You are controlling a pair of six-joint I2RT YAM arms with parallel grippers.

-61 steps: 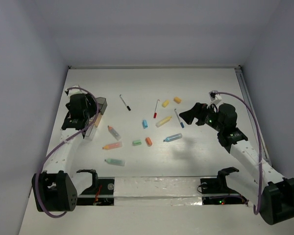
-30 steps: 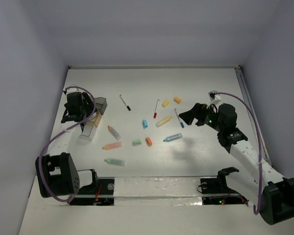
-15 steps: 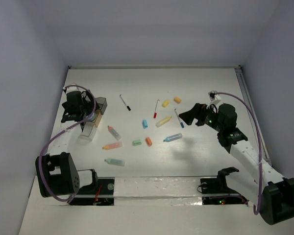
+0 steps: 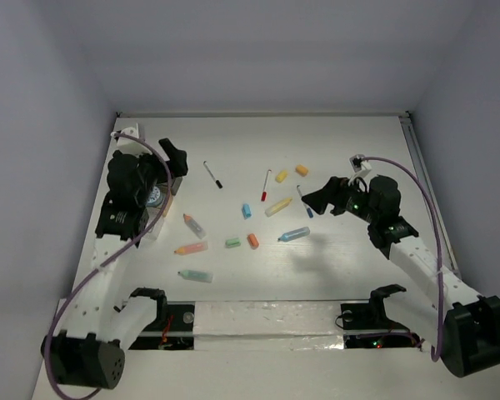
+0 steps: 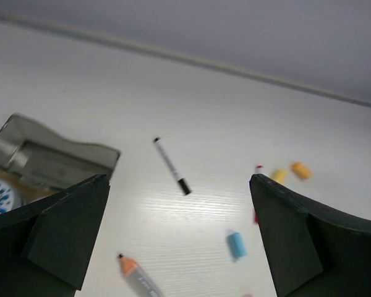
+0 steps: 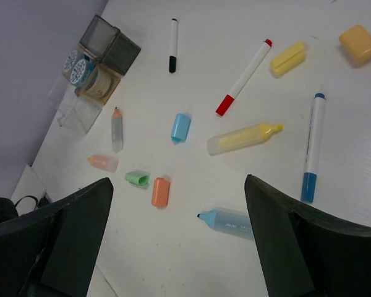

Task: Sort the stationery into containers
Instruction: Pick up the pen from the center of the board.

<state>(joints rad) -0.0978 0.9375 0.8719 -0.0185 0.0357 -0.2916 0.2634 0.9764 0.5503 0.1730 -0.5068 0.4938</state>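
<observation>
Stationery lies scattered mid-table: a black-tipped pen [image 4: 212,174], red pen [image 4: 267,185], yellow highlighter [image 4: 277,206], blue pen [image 4: 304,202], blue highlighter [image 4: 294,234], orange block [image 4: 252,241], green cap [image 4: 232,242] and pink highlighter [image 4: 191,247]. The containers stand at the left: grey square box [image 5: 49,158], blue-white pot [image 4: 155,196], clear tray [image 4: 150,227]. My left gripper [image 4: 173,157] hangs open above the grey box, holding nothing. My right gripper [image 4: 317,197] hovers open and empty beside the blue pen.
A yellow eraser [image 4: 281,176] and an orange-yellow block [image 4: 302,170] lie at the back. A grey marker with an orange tip [image 4: 193,225] and a green highlighter [image 4: 195,275] lie near the tray. Walls close the table on the left, back and right.
My left gripper has opened wide and lifted away from the pot and tray, toward the back. The right arm has barely moved.
</observation>
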